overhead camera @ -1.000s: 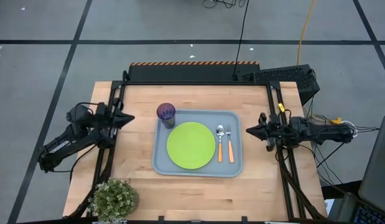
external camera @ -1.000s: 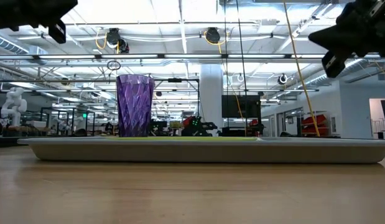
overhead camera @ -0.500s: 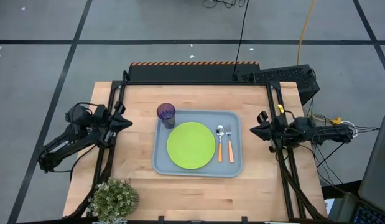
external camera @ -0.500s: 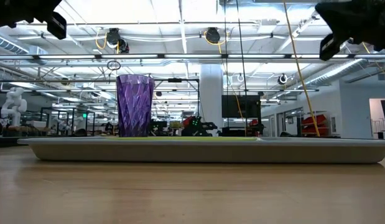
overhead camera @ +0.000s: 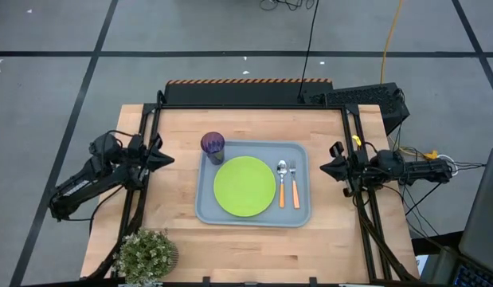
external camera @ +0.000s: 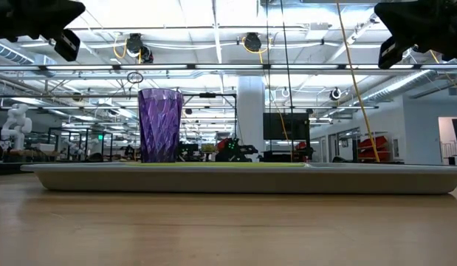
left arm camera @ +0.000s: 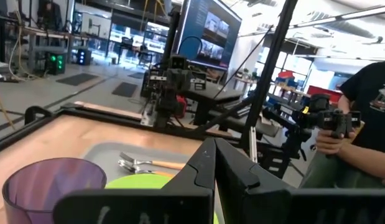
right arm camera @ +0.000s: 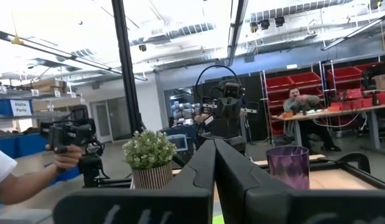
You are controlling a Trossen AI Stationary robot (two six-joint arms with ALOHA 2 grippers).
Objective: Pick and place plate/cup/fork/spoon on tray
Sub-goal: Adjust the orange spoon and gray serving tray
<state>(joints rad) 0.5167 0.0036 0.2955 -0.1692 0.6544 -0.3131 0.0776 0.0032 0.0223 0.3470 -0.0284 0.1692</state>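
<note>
The grey-blue tray (overhead camera: pixel 298 214) lies mid-table. The lime-green plate (overhead camera: pixel 244 186) rests flat on it. The purple cup (overhead camera: pixel 213 147) stands upright in the tray's far left corner. The spoon (overhead camera: pixel 282 183) and the fork (overhead camera: pixel 294 185) lie side by side on the tray right of the plate, heads toward the far edge. My left gripper (overhead camera: pixel 170 158) is shut and empty, raised above the table left of the tray. My right gripper (overhead camera: pixel 322 167) is shut and empty, raised right of the tray. Both point at the tray. The wrist views show each pair of fingers closed together (left arm camera: pixel 214 146) (right arm camera: pixel 214 146).
A small potted plant (overhead camera: pixel 146 253) stands at the table's near left corner. Black frame rails (overhead camera: pixel 354 127) run along the table's sides and far edge. A person holding a black control arm's handle stands beyond the table's near side.
My right gripper has drawn back a little toward the table's right edge and risen slightly, staying shut. Nothing on the tray has moved.
</note>
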